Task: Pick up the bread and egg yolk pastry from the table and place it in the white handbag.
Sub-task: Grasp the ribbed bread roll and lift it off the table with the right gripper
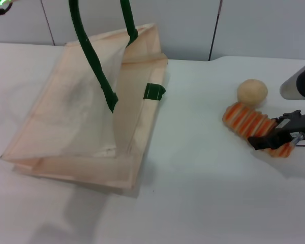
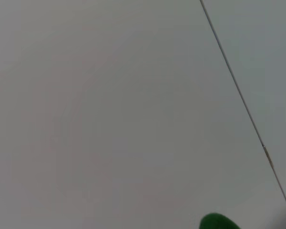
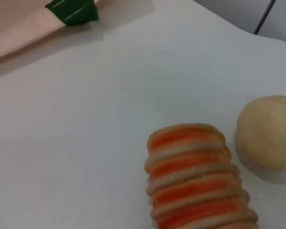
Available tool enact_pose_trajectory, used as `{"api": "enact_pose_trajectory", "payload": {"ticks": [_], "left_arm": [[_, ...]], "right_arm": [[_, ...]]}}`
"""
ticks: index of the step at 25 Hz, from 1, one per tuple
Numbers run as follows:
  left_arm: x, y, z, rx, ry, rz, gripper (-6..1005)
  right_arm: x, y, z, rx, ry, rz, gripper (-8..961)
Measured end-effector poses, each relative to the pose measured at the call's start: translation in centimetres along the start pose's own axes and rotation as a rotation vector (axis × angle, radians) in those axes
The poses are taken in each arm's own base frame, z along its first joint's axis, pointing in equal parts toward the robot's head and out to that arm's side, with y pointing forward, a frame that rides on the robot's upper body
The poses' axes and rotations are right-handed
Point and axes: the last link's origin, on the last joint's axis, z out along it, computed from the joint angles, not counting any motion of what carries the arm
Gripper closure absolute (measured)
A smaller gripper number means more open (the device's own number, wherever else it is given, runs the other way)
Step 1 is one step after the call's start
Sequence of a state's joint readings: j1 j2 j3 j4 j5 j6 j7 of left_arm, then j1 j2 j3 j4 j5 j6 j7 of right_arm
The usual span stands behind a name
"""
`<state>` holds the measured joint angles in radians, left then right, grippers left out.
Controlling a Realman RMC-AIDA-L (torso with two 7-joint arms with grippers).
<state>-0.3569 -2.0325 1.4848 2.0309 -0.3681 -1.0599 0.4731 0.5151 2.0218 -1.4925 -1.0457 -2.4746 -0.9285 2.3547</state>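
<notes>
The bread [image 1: 246, 121], a loaf with orange and cream stripes, lies on the white table at the right; it also shows in the right wrist view [image 3: 195, 181]. The egg yolk pastry [image 1: 252, 92], a pale tan ball, sits just behind it and shows in the right wrist view [image 3: 267, 133] too. My right gripper [image 1: 278, 133] is open, its black fingers [image 1: 264, 140] straddling the loaf's near end. The white handbag [image 1: 81, 117] leans on the table at the left, its green handles [image 1: 94, 61] pulled up out of frame. My left gripper is out of view.
A green tab [image 1: 154, 92] marks the bag's right side and shows in the right wrist view [image 3: 74, 10]. A green bit [image 2: 219, 223] sits at the left wrist view's edge. Bare table [image 1: 193, 168] lies between bag and bread. A wall stands behind.
</notes>
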Motion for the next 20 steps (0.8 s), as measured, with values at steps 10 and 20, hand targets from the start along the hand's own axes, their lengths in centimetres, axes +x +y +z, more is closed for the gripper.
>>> {"api": "enact_pose_trajectory", "payload": {"ticks": [10,20], "left_arm": [[0.2,0.0,0.0,-0.001,0.003,0.006,881],[0.6,0.1,0.1,-0.002,0.02,0.013,881]], "right_arm": [[-1.1,0.3,-1.0,-0.021,-0.013,-0.016,181],[-4.3,2.8,-2.5,-0.058,-0.09,-0.086,256]]}}
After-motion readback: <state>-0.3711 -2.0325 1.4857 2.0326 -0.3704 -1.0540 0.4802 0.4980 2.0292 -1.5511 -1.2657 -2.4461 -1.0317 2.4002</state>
